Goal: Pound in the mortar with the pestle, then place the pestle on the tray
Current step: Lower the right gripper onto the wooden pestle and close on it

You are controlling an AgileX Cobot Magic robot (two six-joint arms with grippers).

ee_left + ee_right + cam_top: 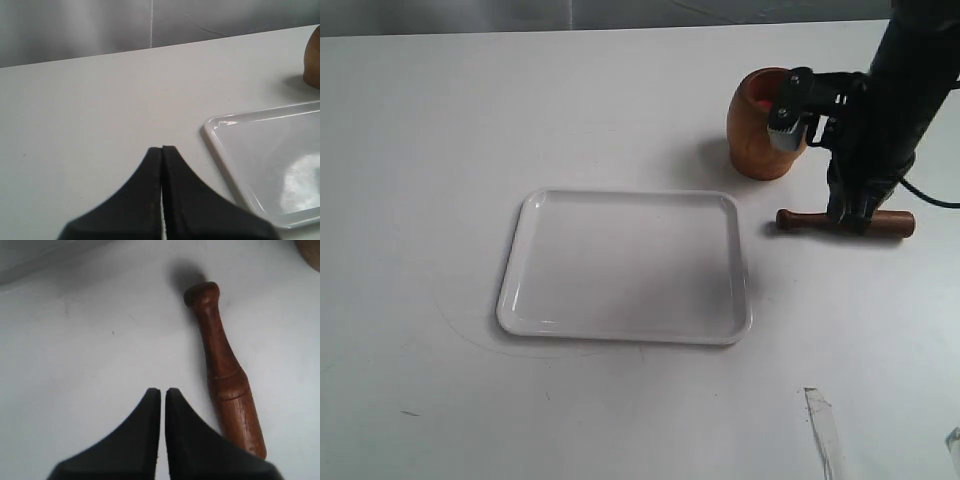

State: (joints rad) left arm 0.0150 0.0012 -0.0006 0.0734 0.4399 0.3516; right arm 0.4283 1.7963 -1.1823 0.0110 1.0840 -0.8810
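The white tray [620,265] lies flat mid-table, with nothing on it. The brown mortar [758,135] stands upright behind the tray's far right corner, its reddish inside showing. The dark pestle [805,218] lies on its side on the table right of the tray, knobbed handle toward the tray. My right gripper [848,222] hangs low over the pestle's middle. In the right wrist view this gripper [163,390] is shut and empty, with the pestle [225,370] lying beside its fingers. My left gripper [162,148] is shut and empty over bare table beside the tray [270,150].
A clear plastic strip [823,430] lies near the front right edge. The right arm's black body [905,80] rises beside the mortar. A grey backdrop [100,25] runs along the table's far edge. The mortar's side [314,60] shows at the left wrist view's border.
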